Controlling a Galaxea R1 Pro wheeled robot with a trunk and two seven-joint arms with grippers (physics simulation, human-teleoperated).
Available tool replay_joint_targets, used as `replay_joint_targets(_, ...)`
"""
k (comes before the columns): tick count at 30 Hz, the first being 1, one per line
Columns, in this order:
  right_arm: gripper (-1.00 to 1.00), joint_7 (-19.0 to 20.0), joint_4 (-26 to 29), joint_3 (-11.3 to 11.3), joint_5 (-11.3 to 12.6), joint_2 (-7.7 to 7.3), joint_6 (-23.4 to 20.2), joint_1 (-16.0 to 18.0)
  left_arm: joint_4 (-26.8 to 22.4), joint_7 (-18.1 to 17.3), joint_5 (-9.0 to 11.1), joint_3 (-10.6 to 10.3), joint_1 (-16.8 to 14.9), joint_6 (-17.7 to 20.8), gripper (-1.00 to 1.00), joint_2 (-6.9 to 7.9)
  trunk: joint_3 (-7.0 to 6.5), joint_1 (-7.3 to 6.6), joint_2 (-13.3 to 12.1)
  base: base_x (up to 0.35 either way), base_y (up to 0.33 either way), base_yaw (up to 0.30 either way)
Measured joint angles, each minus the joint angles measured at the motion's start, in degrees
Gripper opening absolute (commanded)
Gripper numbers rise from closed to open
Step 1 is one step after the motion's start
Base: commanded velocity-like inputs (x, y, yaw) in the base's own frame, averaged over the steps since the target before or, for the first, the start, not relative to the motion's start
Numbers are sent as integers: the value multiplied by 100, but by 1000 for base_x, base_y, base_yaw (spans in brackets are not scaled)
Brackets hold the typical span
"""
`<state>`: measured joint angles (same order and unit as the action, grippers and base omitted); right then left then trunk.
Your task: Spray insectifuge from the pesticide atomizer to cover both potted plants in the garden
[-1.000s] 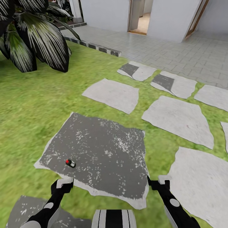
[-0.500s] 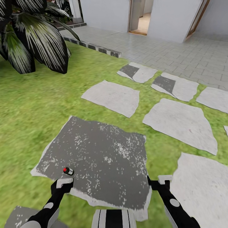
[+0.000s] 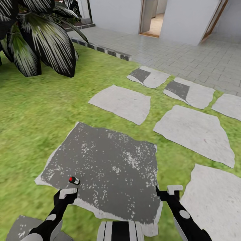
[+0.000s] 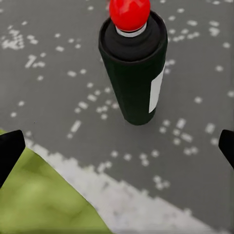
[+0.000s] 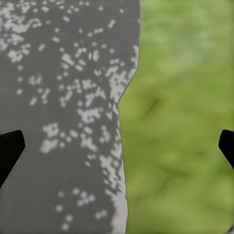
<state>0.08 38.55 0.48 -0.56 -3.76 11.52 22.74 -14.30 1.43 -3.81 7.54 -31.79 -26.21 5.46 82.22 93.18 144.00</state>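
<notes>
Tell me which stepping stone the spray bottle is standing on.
The pesticide atomizer stands on the dark grey speckled stone, the big slab right ahead of both grippers. The other stones beyond and to its right are pale grey.

You had no readable text here: the white label patch on the slim dark green cylindrical bottle with the red cap (image 4: 134,73) was blank, bearing no letters or numbers.

A home garden: green lawn (image 3: 40,110) with pale stepping stones (image 3: 121,103), a dark leafy bush (image 3: 36,36), and a tiled terrace (image 3: 187,57) before white house walls (image 3: 182,20).
</notes>
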Motion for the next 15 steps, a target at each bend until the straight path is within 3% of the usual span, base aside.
replay_joint_targets(7, 100, 0, -1, 0, 0, 0, 0, 0, 2, 0, 0, 4, 0, 0, 100, 0, 0, 0, 0, 7, 0, 3)
replay_joint_targets(15, 100, 0, 0, 0, 0, 0, 0, 0, 1, -1, 0, 0, 0, -4, 100, 0, 0, -1, 0, 142, 0, 0)
